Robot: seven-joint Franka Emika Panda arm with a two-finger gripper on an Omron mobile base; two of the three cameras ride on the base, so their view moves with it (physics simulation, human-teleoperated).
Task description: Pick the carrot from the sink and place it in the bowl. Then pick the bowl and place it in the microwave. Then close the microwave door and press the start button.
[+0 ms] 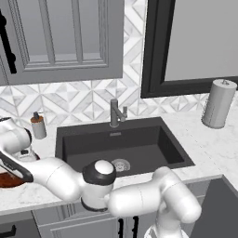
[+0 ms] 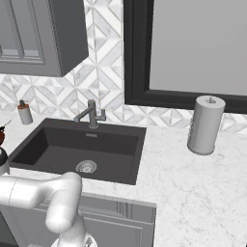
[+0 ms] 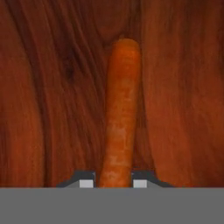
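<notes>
You see even, diffuse rendered light in both base views, with no hard shadows. The sink (image 1: 123, 148) basin reads dark but legible. The arm (image 1: 139, 195) carries soft highlights. The hand view is soft and slightly blurred; the bowl (image 3: 48, 96) wood shows mild gloss.

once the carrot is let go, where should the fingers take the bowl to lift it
By its rim, from above, one finger inside the wall and one outside. The bowl is wide and shallow, far too broad to span, so only its thin edge fits. Choose a stretch of rim away from the carrot, which lies on the wooden floor between the fingers in the hand view.
</notes>
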